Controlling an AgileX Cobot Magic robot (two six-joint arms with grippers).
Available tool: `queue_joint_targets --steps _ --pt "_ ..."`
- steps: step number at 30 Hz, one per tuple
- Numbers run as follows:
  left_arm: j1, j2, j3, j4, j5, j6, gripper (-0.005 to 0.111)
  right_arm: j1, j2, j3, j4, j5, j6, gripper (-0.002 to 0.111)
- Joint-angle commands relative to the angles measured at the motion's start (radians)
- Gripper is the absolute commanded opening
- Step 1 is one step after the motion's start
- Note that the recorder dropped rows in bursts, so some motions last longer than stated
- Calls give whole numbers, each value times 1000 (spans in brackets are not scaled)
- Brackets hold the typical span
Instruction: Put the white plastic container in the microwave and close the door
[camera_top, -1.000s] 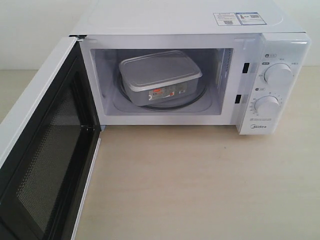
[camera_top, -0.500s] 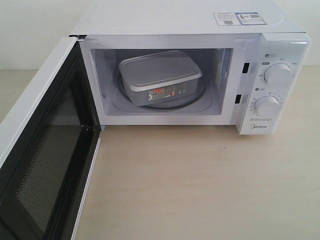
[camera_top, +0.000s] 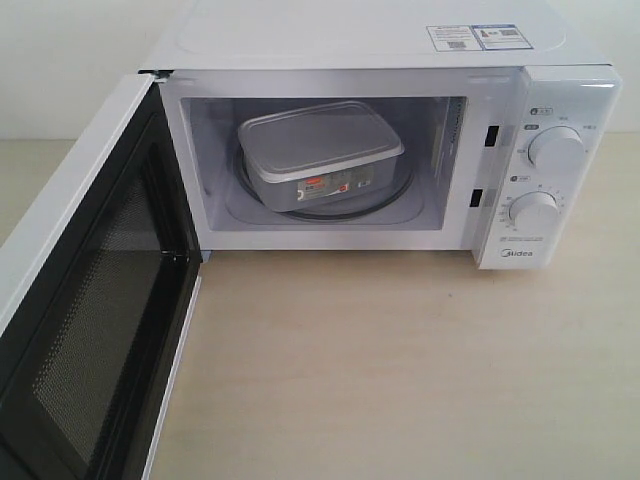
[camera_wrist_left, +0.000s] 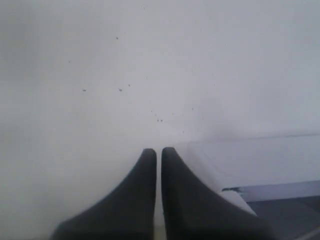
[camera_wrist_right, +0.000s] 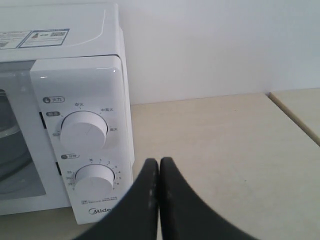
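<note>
well, the left gripper (camera_wrist_left: 156, 152) has its two dark curved fingers (camera_wrist_left: 140, 195) pressed together with only a thin slit between them, and nothing sits in that slit. it faces a plain white wall (camera_wrist_left: 150, 60) marked with a few small dark specks. the right gripper (camera_wrist_right: 159, 162) is the same, with its black fingers (camera_wrist_right: 180, 205) closed tip to tip on nothing. it hangs over the pale wooden table (camera_wrist_right: 215, 140), just beside the control panel of the white boxy midea microwave (camera_wrist_right: 75, 50), near the two round white dials (camera_wrist_right: 84, 131).

neither gripper shows in the exterior view. there the white plastic container (camera_top: 320, 150), a rounded rectangular box with a flat rimmed lid and a small red label on its front, sits inside the microwave cavity on the round glass turntable (camera_top: 395, 195), turned slightly askew. the wide white door (camera_top: 90, 330) stands swung fully open to the left, showing its black mesh-patterned inner face. two printed stickers (camera_top: 478, 37) lie on the microwave's top.
</note>
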Motion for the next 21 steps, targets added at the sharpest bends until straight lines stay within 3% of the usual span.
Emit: queue_joint_targets --steps 1,9,21 --pt "1 111 -101 -1 97 22 4 -3 -6 3 -4 -2 -2 0" --pt "1 136 -108 -1 -21 22 4 -3 -6 3 -4 -2 -2 0" --pt "1 136 -108 -1 36 22 4 -3 -6 3 -6 -2 -2 0"
